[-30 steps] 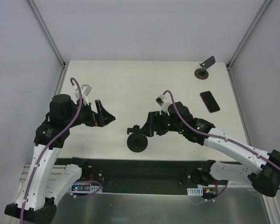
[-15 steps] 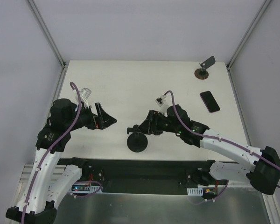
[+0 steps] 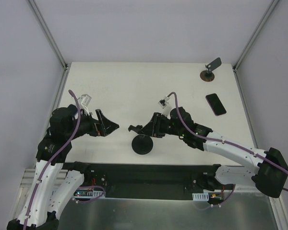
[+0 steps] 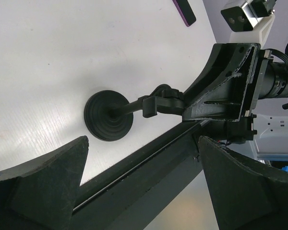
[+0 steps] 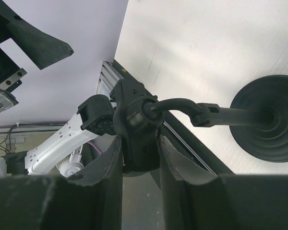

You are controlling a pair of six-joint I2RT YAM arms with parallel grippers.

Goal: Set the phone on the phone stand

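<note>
The right gripper (image 5: 140, 143), clamped on the phone stand (image 3: 141, 145) at lower centre, could tip it over on the surface (image 3: 134, 86); the left gripper (image 3: 109, 125) gapes empty.

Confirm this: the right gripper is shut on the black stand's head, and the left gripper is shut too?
No. The left gripper is open, holding nothing, as the left wrist view shows. The right gripper is shut on the phone stand's head.
</note>
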